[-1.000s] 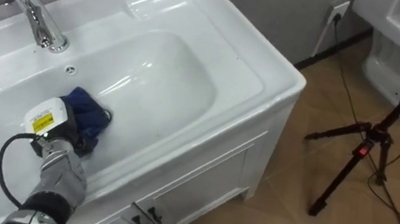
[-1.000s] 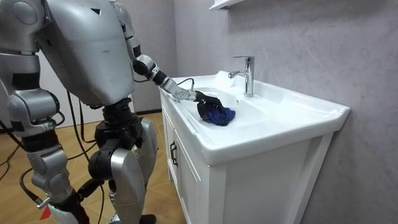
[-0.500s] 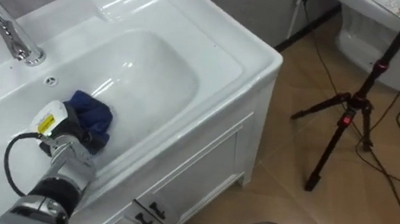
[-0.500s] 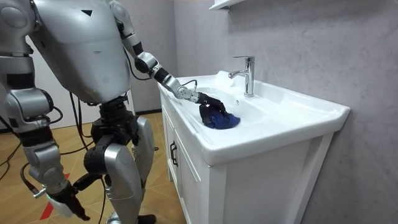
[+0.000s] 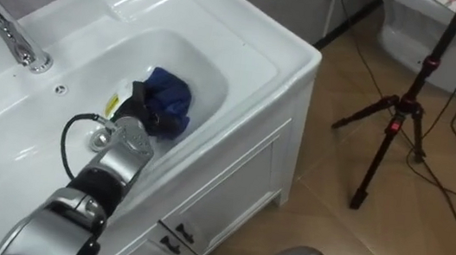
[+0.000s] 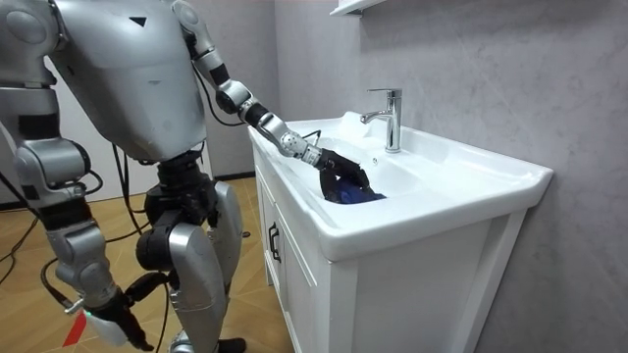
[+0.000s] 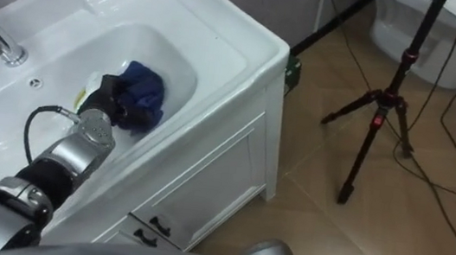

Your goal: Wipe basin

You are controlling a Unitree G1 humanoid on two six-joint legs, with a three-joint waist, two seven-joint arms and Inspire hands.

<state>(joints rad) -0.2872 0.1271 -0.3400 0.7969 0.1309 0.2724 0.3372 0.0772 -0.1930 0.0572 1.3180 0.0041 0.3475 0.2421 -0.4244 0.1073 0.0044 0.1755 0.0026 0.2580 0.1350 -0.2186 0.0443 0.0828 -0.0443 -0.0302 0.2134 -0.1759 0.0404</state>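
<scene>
A white basin (image 5: 214, 72) is set in a white cabinet, and I stand at its front, leaning over it. A crumpled blue cloth (image 5: 167, 96) lies against the bowl's right wall, and it is also seen from the side as the cloth (image 6: 353, 193). My left hand (image 5: 138, 106) reaches into the bowl from the lower left. Its dark fingers curl over the cloth and press it to the porcelain. In the room view that hand (image 6: 342, 166) sits on top of the cloth. My right hand (image 6: 110, 326) hangs low beside my leg.
A chrome faucet (image 5: 12, 30) stands on the back deck at the left, with a small hole (image 5: 60, 88) below it. The cabinet front (image 5: 230, 184) has handled doors. A black tripod (image 5: 394, 122) and a white toilet (image 5: 447, 50) stand on the wooden floor to the right.
My left hand has swept the blue cloth across the bowl from its left part to its right wall. The eye view has also shifted a little.
</scene>
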